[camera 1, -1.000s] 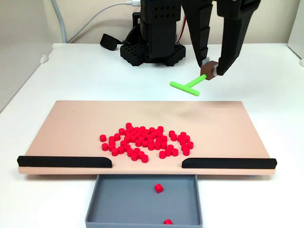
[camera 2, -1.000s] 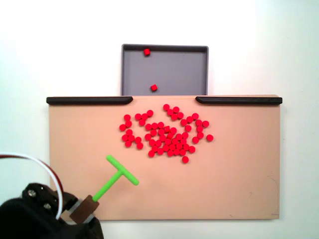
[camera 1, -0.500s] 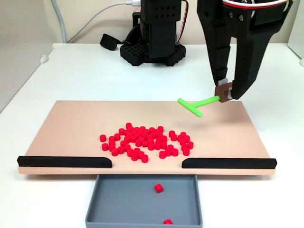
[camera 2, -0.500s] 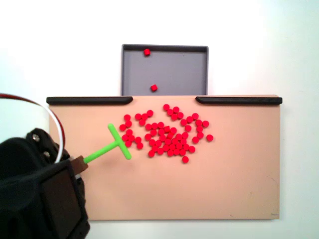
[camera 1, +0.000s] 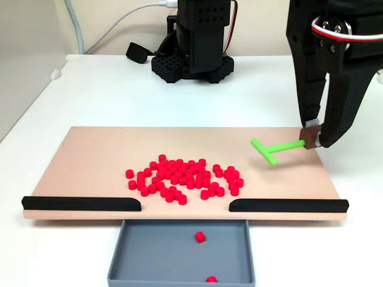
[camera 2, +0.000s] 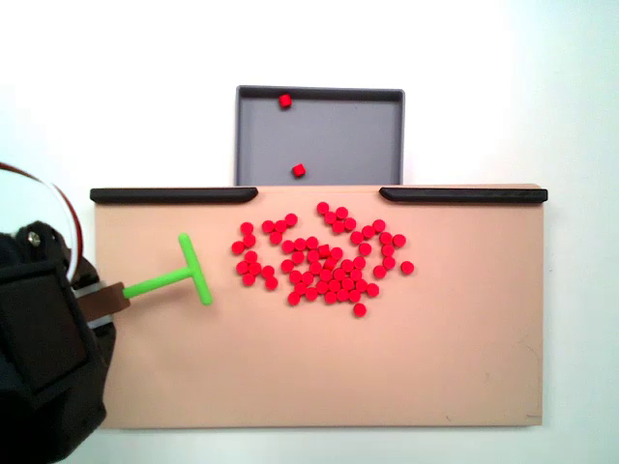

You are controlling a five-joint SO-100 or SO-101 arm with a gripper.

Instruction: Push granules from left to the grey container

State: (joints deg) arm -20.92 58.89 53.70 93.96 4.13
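Pincer (camera 1: pixel 315 142) swung right in a fixed view, green tool (camera 1: pixel 274 148) carried from over the board's far side to right of the granules (camera 1: pixel 184 178)

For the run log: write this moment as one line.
hand: shut on green T tool | tool: beside red pellets, apart | pellets: heaped on board | grey tray: two pellets inside
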